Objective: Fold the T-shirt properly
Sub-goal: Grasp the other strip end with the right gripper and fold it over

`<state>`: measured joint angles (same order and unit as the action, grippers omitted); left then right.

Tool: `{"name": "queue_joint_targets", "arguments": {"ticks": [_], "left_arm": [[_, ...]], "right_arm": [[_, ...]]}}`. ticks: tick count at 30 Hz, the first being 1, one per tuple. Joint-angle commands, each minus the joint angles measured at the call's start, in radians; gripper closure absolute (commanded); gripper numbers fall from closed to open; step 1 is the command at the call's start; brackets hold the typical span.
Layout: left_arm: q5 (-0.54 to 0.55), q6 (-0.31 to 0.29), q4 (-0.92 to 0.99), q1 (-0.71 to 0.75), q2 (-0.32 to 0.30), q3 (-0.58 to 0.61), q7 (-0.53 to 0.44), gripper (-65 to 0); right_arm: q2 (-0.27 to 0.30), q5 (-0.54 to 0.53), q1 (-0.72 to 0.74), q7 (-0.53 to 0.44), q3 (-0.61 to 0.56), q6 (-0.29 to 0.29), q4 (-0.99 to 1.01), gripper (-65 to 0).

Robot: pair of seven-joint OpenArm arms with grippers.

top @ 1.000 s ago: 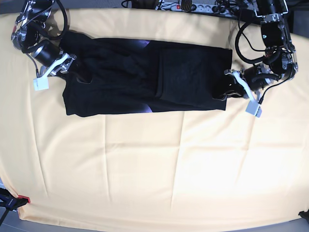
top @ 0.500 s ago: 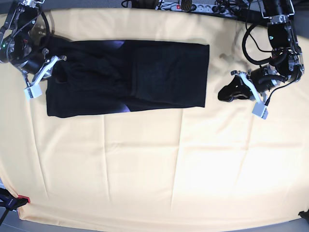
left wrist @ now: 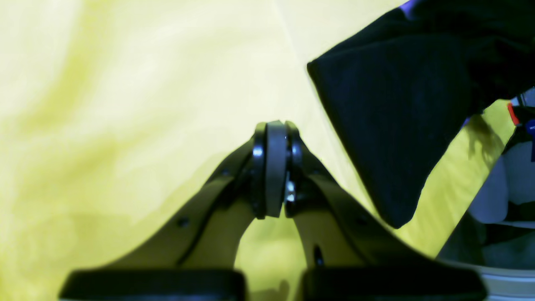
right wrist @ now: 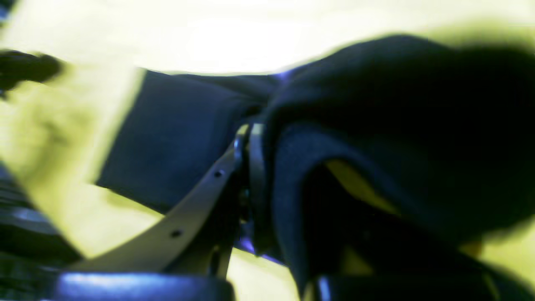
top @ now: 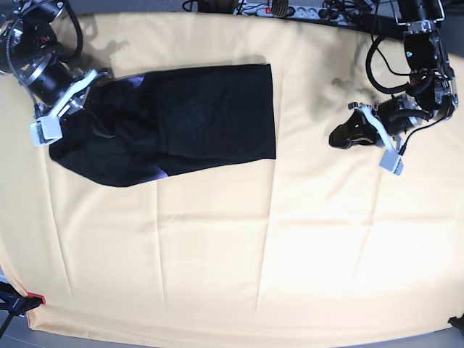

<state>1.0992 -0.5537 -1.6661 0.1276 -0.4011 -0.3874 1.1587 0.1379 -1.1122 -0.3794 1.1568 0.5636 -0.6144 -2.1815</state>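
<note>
The black T-shirt [top: 196,109] lies folded into a long band on the left half of the yellow table, and its left end is lifted and bunched. My right gripper [top: 96,83] is shut on that left end; in the right wrist view the dark cloth [right wrist: 376,125] wraps over the closed gripper [right wrist: 250,167]. My left gripper [top: 338,137] is shut and empty, well right of the shirt's right edge. In the left wrist view its pads [left wrist: 271,167] press together over bare cloth, and a corner of the T-shirt [left wrist: 397,125] shows at the upper right.
A yellow cloth [top: 239,254] with soft creases covers the table. A power strip [top: 279,9] and cables lie along the back edge. A red-tipped clamp [top: 32,299] sits at the front left corner.
The right gripper has dragged the T-shirt leftwards, so its right edge has shifted well left. The left gripper has let go of the shirt and stays shut on the right.
</note>
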Motion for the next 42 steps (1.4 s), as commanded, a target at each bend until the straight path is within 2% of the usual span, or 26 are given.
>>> {"name": "queue_joint_targets", "arguments": {"ticks": [1, 4, 9, 16, 18, 23, 24, 25, 27, 28, 29, 31, 32, 35, 37, 39, 40, 42], "left_arm": [[0.024, -0.003, -0.014, -0.008, -0.014, -0.006, -0.024, 0.0], [0.028, -0.003, -0.014, 0.0, -0.014, -0.006, -0.026, 0.0], [0.04, -0.003, -0.014, 0.005, -0.014, -0.006, -0.026, 0.0], [0.043, -0.003, -0.014, 0.006, -0.014, -0.006, -0.026, 0.0], [0.043, -0.003, -0.014, 0.005, -0.014, -0.006, -0.026, 0.0], [0.068, -0.003, -0.014, 0.005, -0.014, -0.006, -0.026, 0.0], [0.072, -0.003, -0.014, 0.005, -0.014, -0.006, -0.026, 0.0], [0.075, -0.003, -0.014, 0.006, -0.014, -0.006, -0.026, 0.0], [0.09, -0.003, -0.014, 0.005, -0.015, -0.006, -0.019, 0.0], [0.102, -0.003, -0.014, 0.005, -0.014, -0.006, -0.013, 0.0], [0.12, -0.003, -0.014, 0.005, -0.015, -0.006, -0.005, 0.0], [0.138, -0.004, -0.015, 0.005, -0.015, -0.006, 0.002, -0.9], [0.14, -0.008, -0.015, 0.005, -0.015, -0.006, 0.002, -4.1], [0.145, -0.027, -0.015, 0.005, -0.015, -0.006, 0.01, -9.0], [0.164, -0.031, -0.015, 0.005, -0.018, -0.007, 0.026, -9.0], [0.198, -0.031, -0.015, 0.005, -0.021, -0.007, 0.034, -9.0], [0.208, -0.031, -0.015, 0.005, -0.021, -0.007, 0.038, -9.0], [0.228, -0.037, -0.015, 0.005, -0.02, -0.007, 0.039, -9.0]], "right_arm": [[-0.013, -0.038, 0.008, -0.026, -0.015, -0.015, -0.018, 0.0], [-0.078, -0.027, 0.008, -0.026, -0.098, -0.04, -0.016, 0.0], [-0.142, 0.103, 0.008, -0.048, -0.273, -0.064, -0.016, 0.0], [-0.16, 0.333, 0.015, -0.217, -0.498, -0.062, 0.004, 0.0], [-0.16, 0.391, 0.031, -0.241, -0.557, -0.043, 0.03, 0.0], [-0.16, 0.407, 0.102, -0.241, -0.663, -0.034, 0.122, 0.0], [-0.16, 0.407, 0.117, -0.241, -0.674, -0.04, 0.13, -2.7], [-0.16, 0.407, 0.132, -0.241, -0.682, -0.049, 0.132, -11.9], [-0.16, 0.396, 0.164, -0.239, -0.689, -0.056, 0.131, -35.5], [-0.16, 0.371, 0.18, -0.228, -0.688, -0.06, 0.131, -44.4], [-0.159, 0.338, 0.198, -0.208, -0.688, -0.061, 0.128, -48.9], [-0.159, 0.255, 0.233, -0.144, -0.688, -0.084, 0.103, -49.6], [-0.159, 0.204, 0.246, -0.118, -0.688, -0.084, 0.081, -49.5], [-0.159, 0.14, 0.258, -0.108, -0.685, -0.084, 0.008, -49.5], [-0.159, 0.11, 0.254, -0.097, -0.686, -0.084, -0.026, -49.5], [-0.16, 0.036, 0.242, -0.093, -0.692, -0.084, -0.027, -49.5], [-0.159, 0.032, 0.238, -0.093, -0.703, -0.084, -0.027, -49.5], [-0.159, 0.106, 0.246, -0.094, -0.723, -0.084, -0.027, -49.5]]}}
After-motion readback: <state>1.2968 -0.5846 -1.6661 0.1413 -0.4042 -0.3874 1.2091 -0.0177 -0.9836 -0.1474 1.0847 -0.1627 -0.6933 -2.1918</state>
